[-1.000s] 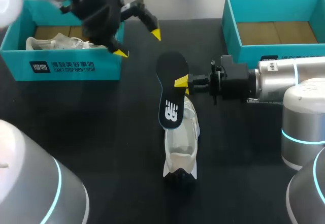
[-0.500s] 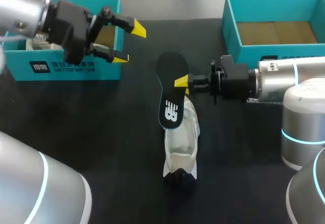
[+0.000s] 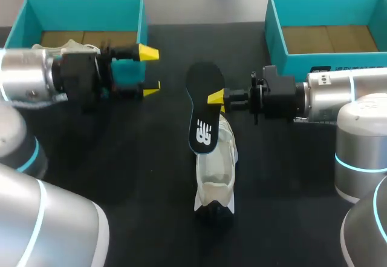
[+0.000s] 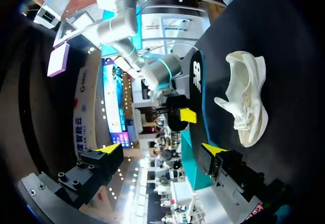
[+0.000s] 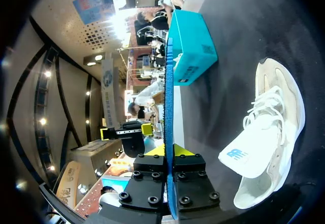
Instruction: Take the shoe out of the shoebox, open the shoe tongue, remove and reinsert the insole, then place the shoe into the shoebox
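Note:
A white shoe (image 3: 215,169) lies on the black table, heel toward me, with its tongue folded open. The same shoe (image 5: 269,142) shows beside my right gripper and, in the left wrist view, the shoe (image 4: 247,98) lies ahead of my left gripper. The dark insole (image 3: 204,106) stands on edge over the shoe's toe end, with my right gripper (image 3: 216,98) shut on its rim. Seen edge-on, the insole (image 5: 168,102) rises from between the right gripper (image 5: 167,151) and its fingers. My left gripper (image 3: 149,70) hangs open and empty, left of the insole and pointing at it.
A teal shoebox (image 3: 136,13) stands at the back left, partly covered by my left arm. A second teal shoebox (image 3: 275,28) with a cardboard floor stands at the back right, behind my right arm. Black table surface lies between my left gripper and the shoe.
My left arm has swung down from over the left shoebox and turned level, its open gripper now pointing right toward the insole. My right arm, the insole and the shoe have stayed put.

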